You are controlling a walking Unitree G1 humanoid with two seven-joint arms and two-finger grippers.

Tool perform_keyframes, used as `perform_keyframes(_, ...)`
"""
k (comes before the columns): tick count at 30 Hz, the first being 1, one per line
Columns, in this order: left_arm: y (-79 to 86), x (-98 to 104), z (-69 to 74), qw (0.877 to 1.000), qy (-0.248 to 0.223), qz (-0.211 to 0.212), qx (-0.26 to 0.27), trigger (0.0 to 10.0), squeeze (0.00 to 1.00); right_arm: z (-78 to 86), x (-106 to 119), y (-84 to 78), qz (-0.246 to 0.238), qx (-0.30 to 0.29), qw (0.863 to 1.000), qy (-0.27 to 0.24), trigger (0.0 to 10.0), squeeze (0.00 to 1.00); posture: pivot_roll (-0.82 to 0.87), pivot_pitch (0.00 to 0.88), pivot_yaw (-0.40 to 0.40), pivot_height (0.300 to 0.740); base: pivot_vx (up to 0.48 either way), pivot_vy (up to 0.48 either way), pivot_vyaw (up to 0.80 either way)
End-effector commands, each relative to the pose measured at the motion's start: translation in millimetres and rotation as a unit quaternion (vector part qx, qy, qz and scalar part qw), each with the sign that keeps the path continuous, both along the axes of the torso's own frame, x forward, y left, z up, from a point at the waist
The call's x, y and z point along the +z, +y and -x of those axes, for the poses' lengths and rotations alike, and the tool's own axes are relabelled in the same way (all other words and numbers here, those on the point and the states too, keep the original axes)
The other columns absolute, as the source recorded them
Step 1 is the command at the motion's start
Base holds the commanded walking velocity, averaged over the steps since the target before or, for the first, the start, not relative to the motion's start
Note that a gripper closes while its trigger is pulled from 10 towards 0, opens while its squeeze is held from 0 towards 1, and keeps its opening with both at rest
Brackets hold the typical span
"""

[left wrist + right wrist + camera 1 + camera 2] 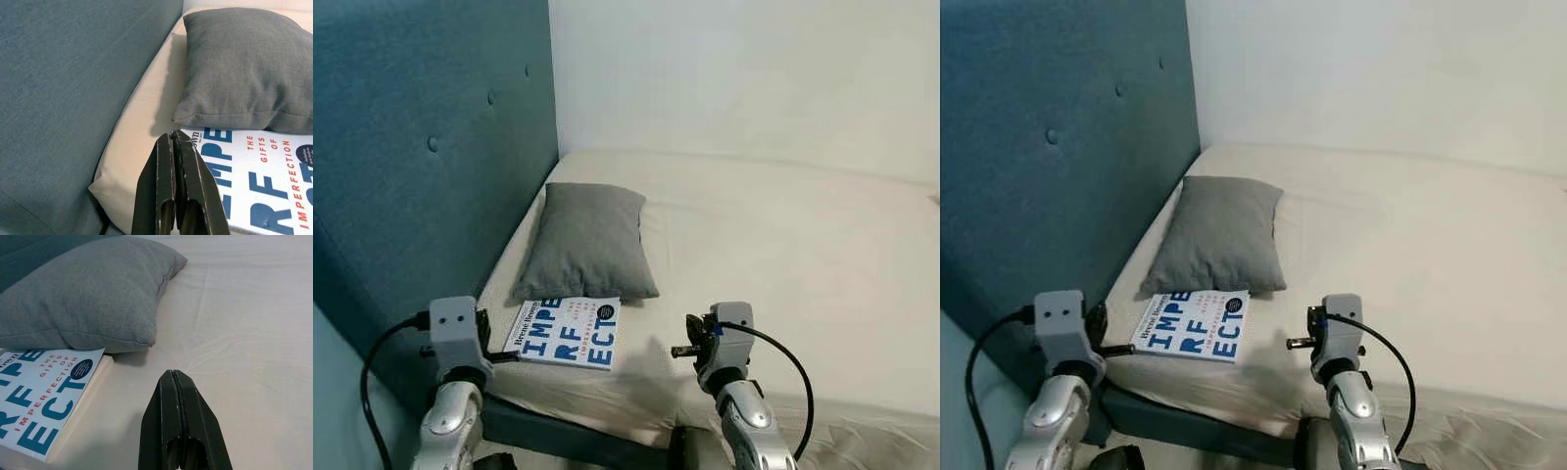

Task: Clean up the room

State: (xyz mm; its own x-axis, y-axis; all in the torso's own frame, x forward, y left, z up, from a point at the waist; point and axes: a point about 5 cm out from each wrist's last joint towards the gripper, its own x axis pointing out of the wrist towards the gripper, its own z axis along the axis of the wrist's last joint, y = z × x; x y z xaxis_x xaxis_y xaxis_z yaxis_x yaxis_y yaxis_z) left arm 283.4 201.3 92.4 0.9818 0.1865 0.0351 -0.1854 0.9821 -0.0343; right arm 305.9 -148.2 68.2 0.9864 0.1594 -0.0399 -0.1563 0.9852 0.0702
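One book lies flat on the bed, near the bed's front edge on the robot's left side. Its cover is white, printed with large blue block letters and smaller red lettering between them that reads "THE GIFTS OF IMPERFECTION", with a small dark round badge near one corner. The far edge of the book sits right against, and seems slightly tucked under, the near edge of a grey pillow, which rests farther back beside the blue-green padded headboard. The bed is covered with a cream sheet, lightly creased, and meets a plain white wall at the back. The left end effector has its two black fingers pressed together, holding nothing; their tips sit just at the corner of the book nearest the headboard, over the cream edge of the bed, though whether they touch the cover cannot be told. The right end effector also has its fingers together and empty; it hovers low over bare sheet to the right of the book, near it but apart, with the book's right edge and the pillow's corner off to its left.
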Motion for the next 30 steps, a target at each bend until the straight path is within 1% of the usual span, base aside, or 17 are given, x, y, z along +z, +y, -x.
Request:
perform_keyframes(1, -1.7, -4.3, 2.8, 1.0, 0.01, -0.002, 0.002, 10.0, 0.0, 3.5, -5.3, -2.9, -0.004, -0.003, 1.0, 0.006, 10.0, 0.0, -0.01, 0.075, -0.059, 0.545, 0.0, 0.0, 0.0)
perform_keyframes(8, -5.6, -4.4, 3.4, 1.0, 0.01, 0.0, 0.0, 10.0, 0.0, 2.6, -5.6, -3.9, 0.002, -0.001, 1.0, -0.001, 10.0, 0.0, -0.01, 0.059, -0.062, 0.57, 0.0, 0.0, 0.0)
perform_keyframes(9, -6.7, -4.2, 3.7, 1.0, 0.01, -0.001, -0.003, 10.0, 0.0, 2.4, -5.6, -4.1, 0.002, -0.001, 1.0, -0.002, 10.0, 0.0, -0.01, 0.055, -0.061, 0.58, 0.0, 0.0, 0.0)
perform_keyframes(11, -6.7, -4.2, 3.7, 1.0, 0.01, -0.001, -0.003, 10.0, 0.0, 2.4, -5.6, -4.1, 0.002, -0.001, 1.0, -0.002, 10.0, 0.0, -0.01, 0.055, -0.061, 0.58, 0.0, 0.0, 0.0)
perform_keyframes(20, -7.6, -5.3, 5.0, 1.0, 0.012, -0.004, -0.008, 10.0, 0.0, 3.3, -6.4, -3.4, -0.002, 0.001, 1.0, -0.003, 10.0, 0.0, -0.01, 0.049, -0.064, 0.61, 0.0, 0.0, 0.0)
perform_keyframes(30, -8.5, -6.4, 6.8, 1.0, 0.014, -0.007, -0.014, 10.0, 0.0, 3.8, -7.6, -1.1, -0.006, 0.009, 1.0, -0.004, 10.0, 0.0, -0.01, 0.051, -0.063, 0.65, 0.0, 0.0, 0.0)
